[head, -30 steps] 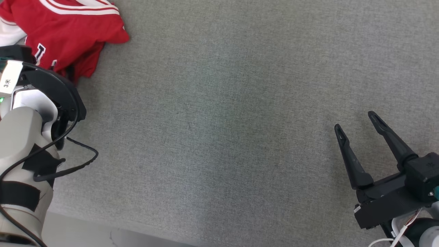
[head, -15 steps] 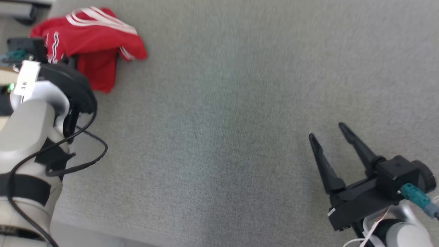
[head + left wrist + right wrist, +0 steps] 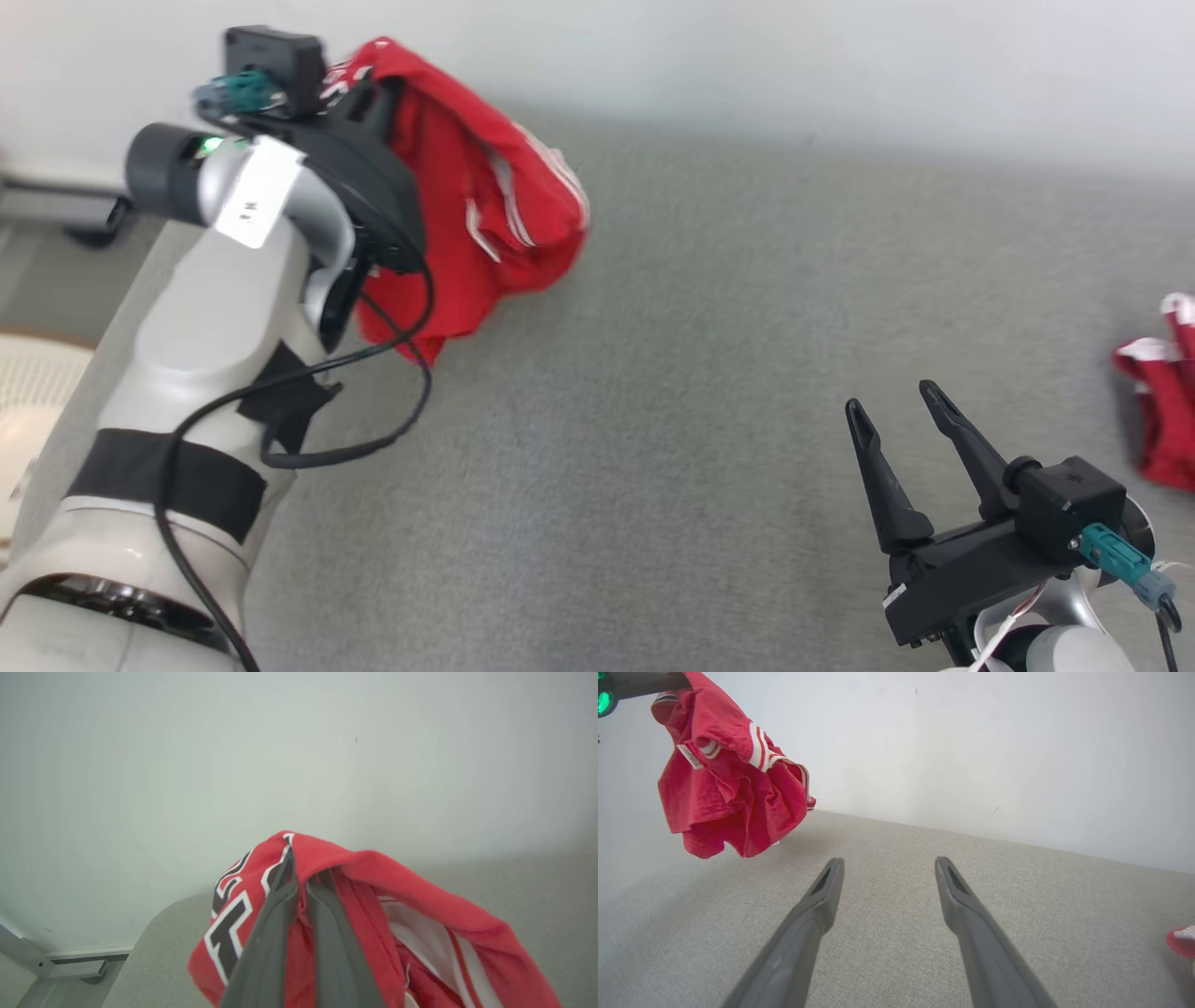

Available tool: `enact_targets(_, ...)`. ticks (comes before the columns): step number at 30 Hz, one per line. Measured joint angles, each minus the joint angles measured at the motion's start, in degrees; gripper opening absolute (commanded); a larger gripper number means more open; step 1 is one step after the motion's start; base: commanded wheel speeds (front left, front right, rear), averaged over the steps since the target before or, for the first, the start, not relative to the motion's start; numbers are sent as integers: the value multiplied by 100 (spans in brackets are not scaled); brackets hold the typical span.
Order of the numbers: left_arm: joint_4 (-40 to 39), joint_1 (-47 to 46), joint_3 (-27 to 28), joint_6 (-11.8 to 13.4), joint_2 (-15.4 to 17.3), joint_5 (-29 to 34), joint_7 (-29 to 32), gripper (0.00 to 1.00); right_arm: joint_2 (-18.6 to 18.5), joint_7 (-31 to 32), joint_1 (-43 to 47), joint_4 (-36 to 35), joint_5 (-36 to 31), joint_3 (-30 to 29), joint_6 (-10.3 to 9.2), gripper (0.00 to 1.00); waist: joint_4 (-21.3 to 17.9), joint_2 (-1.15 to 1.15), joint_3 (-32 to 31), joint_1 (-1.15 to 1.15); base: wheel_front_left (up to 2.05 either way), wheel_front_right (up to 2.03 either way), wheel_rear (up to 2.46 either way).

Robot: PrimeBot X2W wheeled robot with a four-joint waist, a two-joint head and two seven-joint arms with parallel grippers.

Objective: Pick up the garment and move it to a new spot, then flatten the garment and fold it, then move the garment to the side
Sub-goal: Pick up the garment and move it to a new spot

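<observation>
Left pincer [image 3: 306,868] clamped on the red garment [image 3: 733,793] aloft; right pincer [image 3: 891,396] spread, empty.

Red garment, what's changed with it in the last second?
The left gripper shut on the garment and lifted it off the grey surface; it now hangs bunched from the gripper. The head view has swung up too. The right gripper stayed open and empty.
</observation>
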Motion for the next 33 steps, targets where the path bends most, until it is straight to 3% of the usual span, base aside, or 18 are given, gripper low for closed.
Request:
enact_targets(7,-735,58,-528,-89,-132,-80,357,0,31,-238,-50,270,180,13,0,100,-407,0,-321,0,0,0,0)
enact_targets(11,-1603,191,-1043,-98,-129,-432,655,0,35,-369,-127,408,315,83,0,100,-683,0,-401,1,0,0,0)
enact_targets(21,-3036,282,-2132,265,-141,-743,1056,0,37,-604,-294,631,454,121,-1,100,-1293,0,-359,1,0,0,0)
enact_targets(27,-3070,344,-2464,407,-143,-833,1150,0,40,-736,-419,747,555,200,0,100,-1629,1,-246,2,0,0,0)
enact_targets(33,-2312,623,-2619,404,38,-868,1151,0,38,-879,-511,886,631,253,0,100,-1959,1,-86,2,0,0,0)
